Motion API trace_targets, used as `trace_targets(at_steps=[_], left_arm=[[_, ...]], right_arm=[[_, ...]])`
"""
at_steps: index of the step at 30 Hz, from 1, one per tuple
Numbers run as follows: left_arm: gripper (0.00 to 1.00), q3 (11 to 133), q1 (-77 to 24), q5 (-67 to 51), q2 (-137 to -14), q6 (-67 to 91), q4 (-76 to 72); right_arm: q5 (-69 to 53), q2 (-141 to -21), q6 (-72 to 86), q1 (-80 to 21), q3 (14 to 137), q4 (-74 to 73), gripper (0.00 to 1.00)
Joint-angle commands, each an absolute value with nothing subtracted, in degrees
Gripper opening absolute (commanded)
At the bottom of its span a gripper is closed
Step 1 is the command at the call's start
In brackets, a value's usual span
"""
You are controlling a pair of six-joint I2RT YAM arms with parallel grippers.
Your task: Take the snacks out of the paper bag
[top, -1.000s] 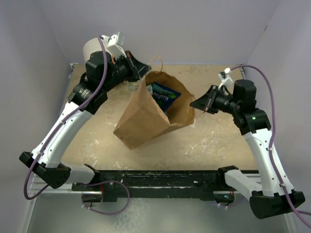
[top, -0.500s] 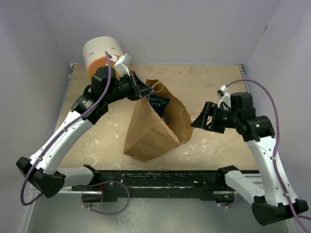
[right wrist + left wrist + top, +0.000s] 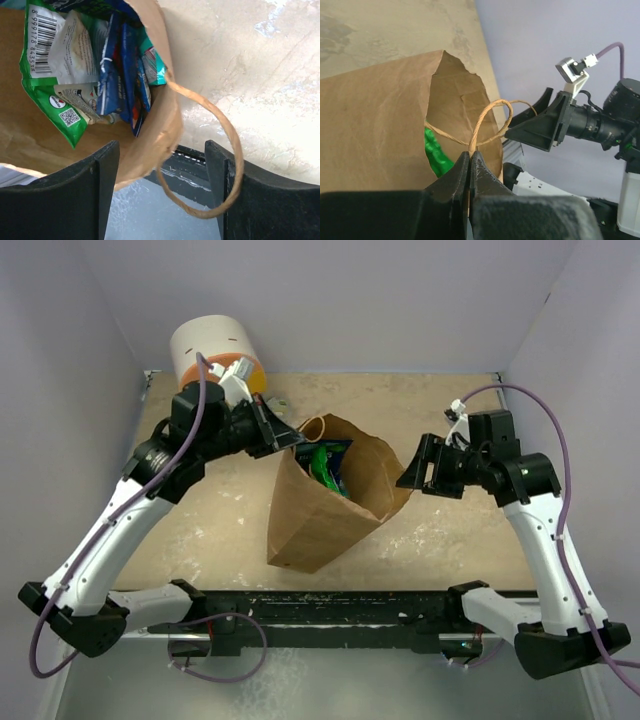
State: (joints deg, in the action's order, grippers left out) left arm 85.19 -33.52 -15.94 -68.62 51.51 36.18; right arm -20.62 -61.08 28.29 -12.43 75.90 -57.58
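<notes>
While the left gripper (image 3: 294, 438) pinches the twisted handle (image 3: 478, 127) of the paper bag (image 3: 318, 518) upper left of centre, bag tilted mid-frame on the surface (image 3: 455, 540), green and blue snacks (image 3: 55, 55) inside its mouth, right gripper (image 3: 413, 468) spread astride its right rim

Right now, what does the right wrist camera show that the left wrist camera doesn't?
Only the right wrist: a barcode on the green packet, dark blue packets, a free handle loop. Only the left wrist: the left gripper shut on the other handle, the right arm beyond. Both: the bag, green packet inside, the table.
</notes>
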Motion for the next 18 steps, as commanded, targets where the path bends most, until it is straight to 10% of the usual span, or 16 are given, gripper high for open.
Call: trace_targets(at_steps=[1,5,12,18], left_arm=[[0.00,82.55,-33.55,-9.45,-61.54,52.32,33.90],[0.00,78.98,-33.55,-7.06,-58.80,53.09,34.84],[0.00,80.54,-33.57,-5.33,-58.27,50.07,37.04],[0.36,87.02,-33.57,3.50,-58.75,45.96,50.99]], right_arm=[[-16.24,-59.09,29.45,-12.39,77.37,-58.85,0.69],[-13.86,-56.83,38.09,-12.39,73.48,-49.13,0.61],[-21.12,-55.55,42.06,-12.48,70.82,-42.91,0.17],[-31.88,-58.79,38.09,-12.48,71.96,-37.82,0.00]])
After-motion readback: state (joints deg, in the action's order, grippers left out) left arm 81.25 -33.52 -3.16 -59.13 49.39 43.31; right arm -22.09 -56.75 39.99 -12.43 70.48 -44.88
